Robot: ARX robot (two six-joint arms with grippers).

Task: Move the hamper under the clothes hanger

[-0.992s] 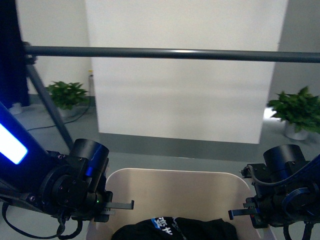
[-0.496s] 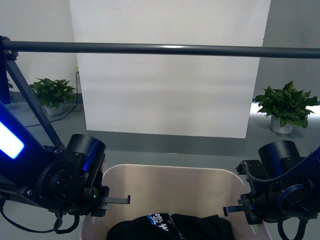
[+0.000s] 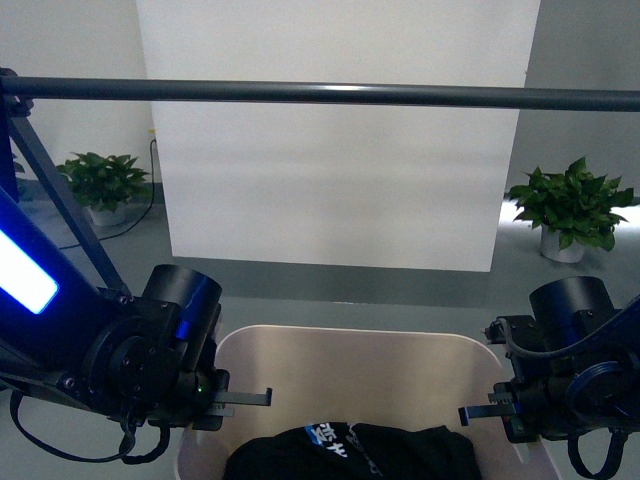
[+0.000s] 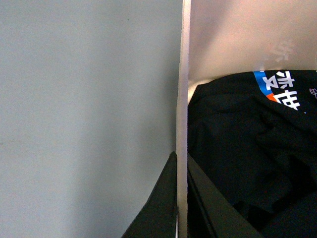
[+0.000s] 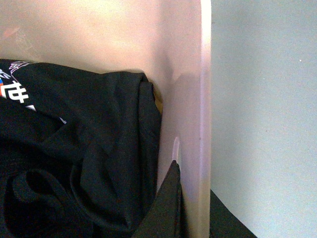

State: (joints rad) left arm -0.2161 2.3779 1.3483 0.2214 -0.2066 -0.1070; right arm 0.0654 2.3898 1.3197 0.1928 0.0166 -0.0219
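Left wrist view: L gripper [image 4: 181, 166] clamps hamper [image 4: 233, 34] rim, R gripper [image 5: 192, 196] opposite rim; bare floor [image 4: 84, 109] outside.

I seem to be working in a bare test room or lab, not a home. It has a smooth grey floor [image 3: 340, 295] and plain wall [image 3: 590, 50], with a large white panel [image 3: 335, 160] standing upright at the back. There are 2 potted greens (left plant [image 3: 100, 182], right plant [image 3: 565, 205]). The clothes hanger [image 3: 300, 92] and hamper [image 3: 350, 365] of black clothing [image 3: 350, 455] read as a staged laundry corner.
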